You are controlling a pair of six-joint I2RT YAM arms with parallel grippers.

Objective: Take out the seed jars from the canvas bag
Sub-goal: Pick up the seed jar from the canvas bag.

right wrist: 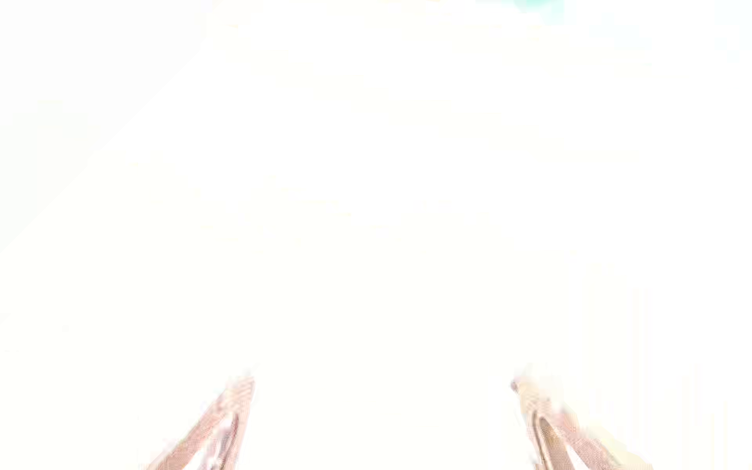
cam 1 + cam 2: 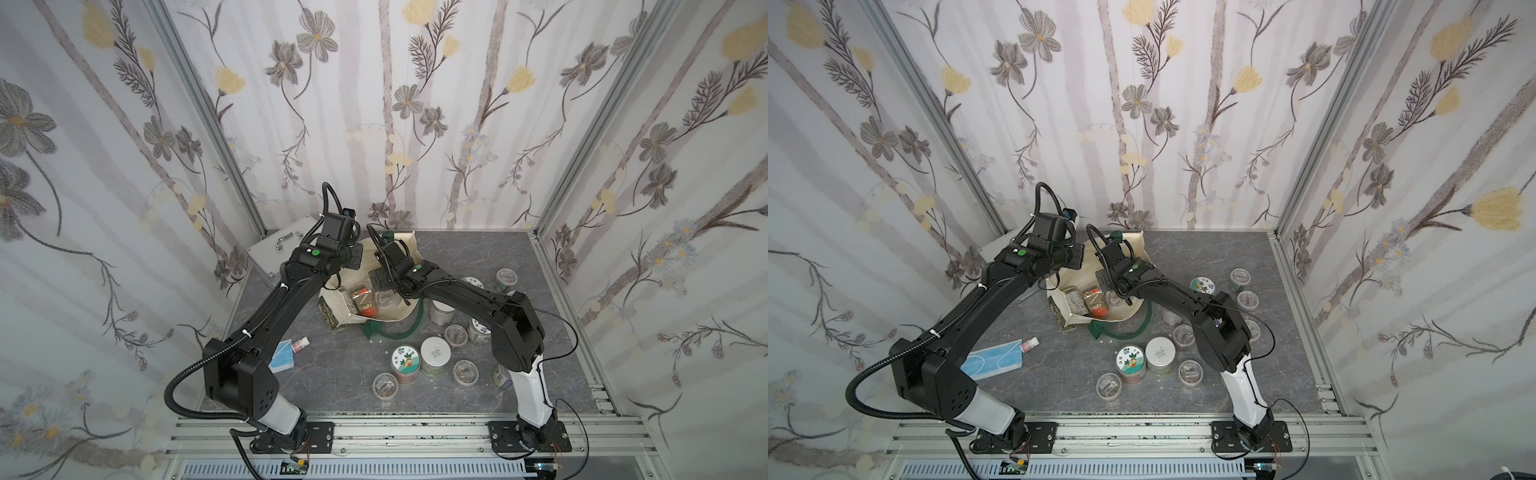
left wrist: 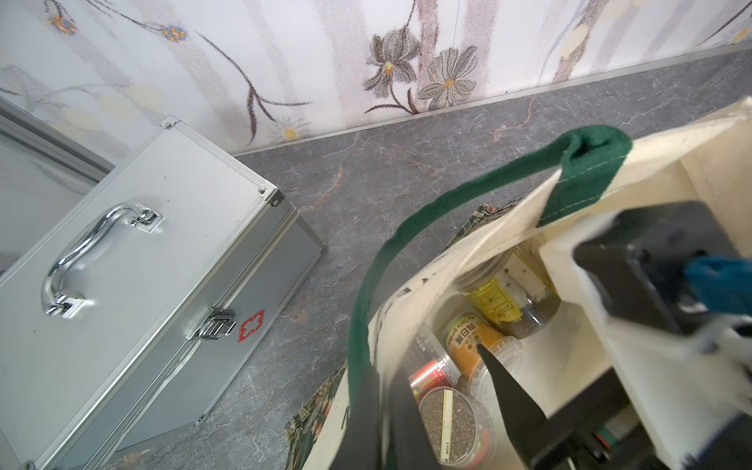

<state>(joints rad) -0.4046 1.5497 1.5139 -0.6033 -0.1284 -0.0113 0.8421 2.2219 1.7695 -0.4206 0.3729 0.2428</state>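
One canvas bag [image 2: 407,243] lies open mid-table with at least four seed jars [image 3: 472,342] inside. At least ten more stand on the table [image 2: 332,374] to its right and nearer. The left gripper [image 3: 380,411] is clamped on the bag's rim. The right gripper [image 1: 382,386] reaches in with its fingers spread wide, though glare whitens its wrist view. To the left lie one silver case [image 2: 274,249], one face mask [image 2: 282,357] and one small bottle [image 2: 300,344].

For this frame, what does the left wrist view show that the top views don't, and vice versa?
Only the left wrist view: the red cross mark and latch on the silver case, plus a yellow-labelled jar inside the bag. Only the top views: seed jars already out on the table, the blue face mask and the pink-capped bottle. Both: the canvas bag, its green handle and the case.
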